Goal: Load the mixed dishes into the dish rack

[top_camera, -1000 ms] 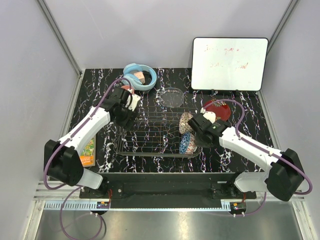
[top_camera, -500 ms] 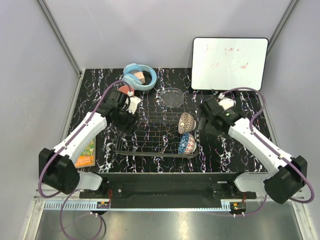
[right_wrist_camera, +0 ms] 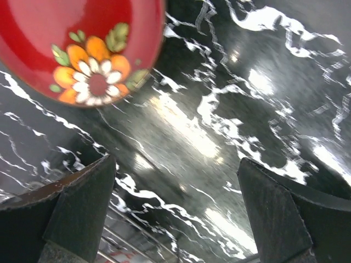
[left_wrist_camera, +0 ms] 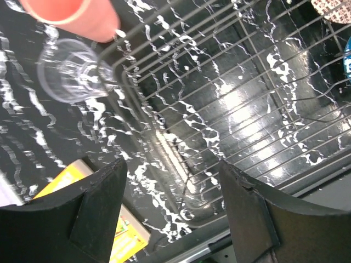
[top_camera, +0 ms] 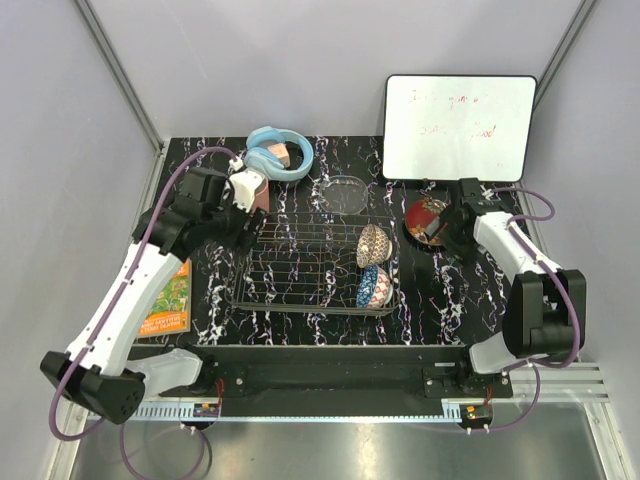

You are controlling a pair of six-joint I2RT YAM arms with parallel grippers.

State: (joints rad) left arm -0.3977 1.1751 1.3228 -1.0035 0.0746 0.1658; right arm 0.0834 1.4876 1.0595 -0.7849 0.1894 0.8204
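Note:
The chrome wire dish rack (top_camera: 300,272) stands mid-table. At its right end a small beige patterned bowl (top_camera: 372,243) and a blue patterned bowl (top_camera: 375,287) stand on edge. A clear glass bowl (top_camera: 345,192) sits on the table behind the rack. My left gripper (left_wrist_camera: 171,170) hangs open and empty over the rack's left rim (left_wrist_camera: 164,137). Just beyond it are the clear tumbler (left_wrist_camera: 74,76) and the salmon-pink cup (left_wrist_camera: 71,13). My right gripper (right_wrist_camera: 176,161) is open and empty over bare table, right beside the red flowered dish (right_wrist_camera: 82,44), which lies right of the rack (top_camera: 428,220).
Light blue headphones (top_camera: 280,152) lie at the back left. A whiteboard (top_camera: 458,127) leans against the back right wall. An orange book (top_camera: 170,295) lies left of the rack, under my left arm.
My right gripper has opened, left the beige bowl in the rack and swung right and back to the red dish. My left arm has risen over the rack's left rim.

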